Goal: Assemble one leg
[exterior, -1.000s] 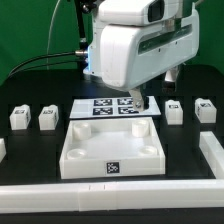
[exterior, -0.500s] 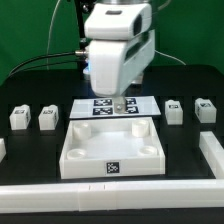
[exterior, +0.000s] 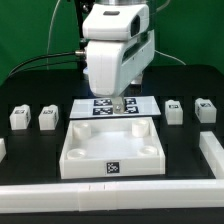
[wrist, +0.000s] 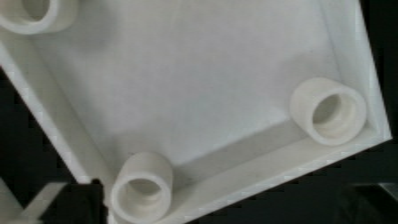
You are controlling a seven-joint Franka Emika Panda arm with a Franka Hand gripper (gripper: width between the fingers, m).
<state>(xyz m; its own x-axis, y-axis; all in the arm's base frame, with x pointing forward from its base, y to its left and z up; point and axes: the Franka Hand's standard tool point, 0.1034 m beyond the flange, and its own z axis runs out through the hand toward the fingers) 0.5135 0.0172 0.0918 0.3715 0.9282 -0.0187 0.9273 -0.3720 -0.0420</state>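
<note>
Legs lying loose beside the panel

Two legs [exterior: 47,117] are set on the table [exterior: 30,150] at the exterior view's left of the panel [exterior: 88,166], and two more legs [exterior: 174,110] at its right. The gripper [exterior: 120,103] is hung over the marker board [exterior: 95,106]; whether it is open or closed cannot be told.

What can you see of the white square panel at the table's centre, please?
The panel looks like smooth white plastic: a square, shallow tray with raised walls and round sockets in its corners. A black-and-white tag sits on its front wall. It lies flat on the black table, empty, with nothing else visibly touching it.
</note>
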